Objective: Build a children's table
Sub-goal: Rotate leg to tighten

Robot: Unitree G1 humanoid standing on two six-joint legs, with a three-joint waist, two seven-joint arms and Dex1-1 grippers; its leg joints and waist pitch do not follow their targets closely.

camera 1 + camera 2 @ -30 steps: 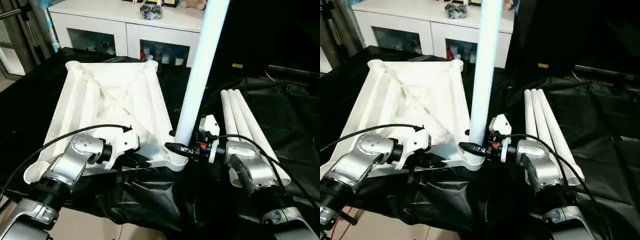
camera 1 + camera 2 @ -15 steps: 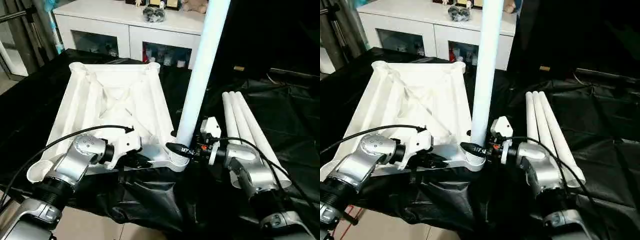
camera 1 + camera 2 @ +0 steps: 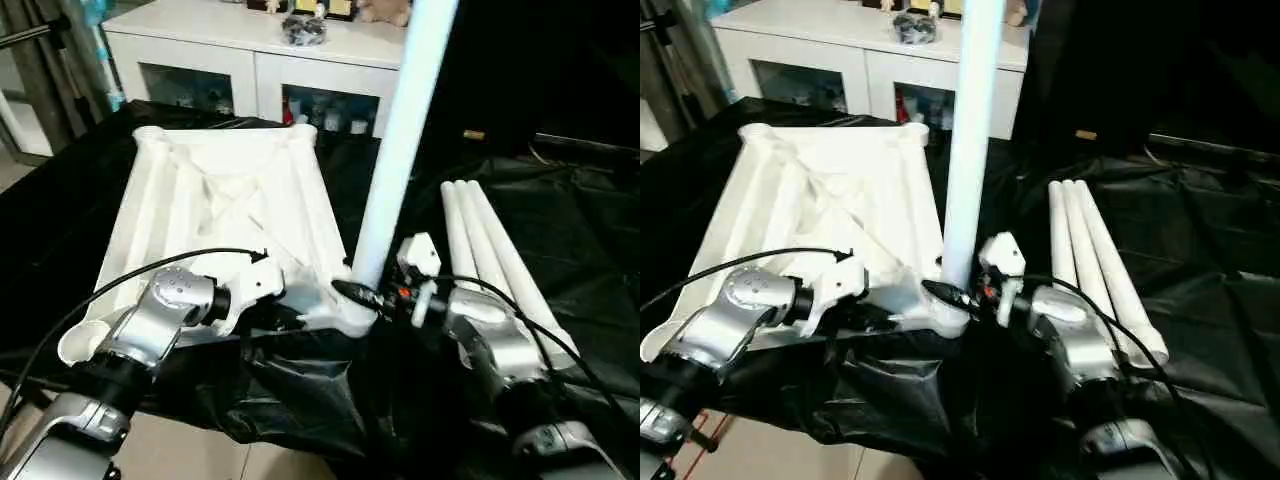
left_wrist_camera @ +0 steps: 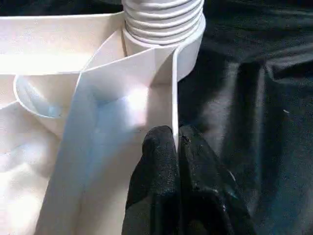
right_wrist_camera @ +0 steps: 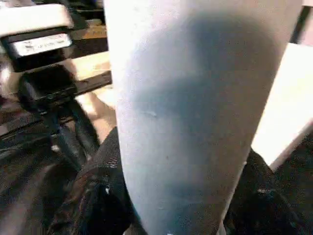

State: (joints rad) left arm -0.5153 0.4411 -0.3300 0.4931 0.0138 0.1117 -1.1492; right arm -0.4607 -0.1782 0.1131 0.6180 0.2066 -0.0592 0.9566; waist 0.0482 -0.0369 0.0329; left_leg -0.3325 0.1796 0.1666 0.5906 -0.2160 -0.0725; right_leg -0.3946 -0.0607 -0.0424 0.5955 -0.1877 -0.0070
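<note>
**Leg held upright in corner socket, both claws engaged**

Little has been changed since a second ago: the upright leg (image 3: 400,140) is still kept standing in the same corner socket (image 3: 357,312), and both claws are found at the same spots on the table.

The table top (image 3: 225,215) is laid underside up on the black-draped bench (image 3: 560,215), its ribs exposed. At its near corner, on the side towards the spare legs, the upright leg is seated in the round socket. The right claw (image 3: 352,292) is clasped half-wide around the base of that leg, just above the socket. The left claw (image 4: 176,147) is pinched almost fully closed on the thin near rim of the top, just beside the same socket. Three spare legs (image 3: 490,250) are laid side by side, well apart from the top. Beyond the top's far edge, a white cabinet (image 3: 250,60) is seen.
</note>
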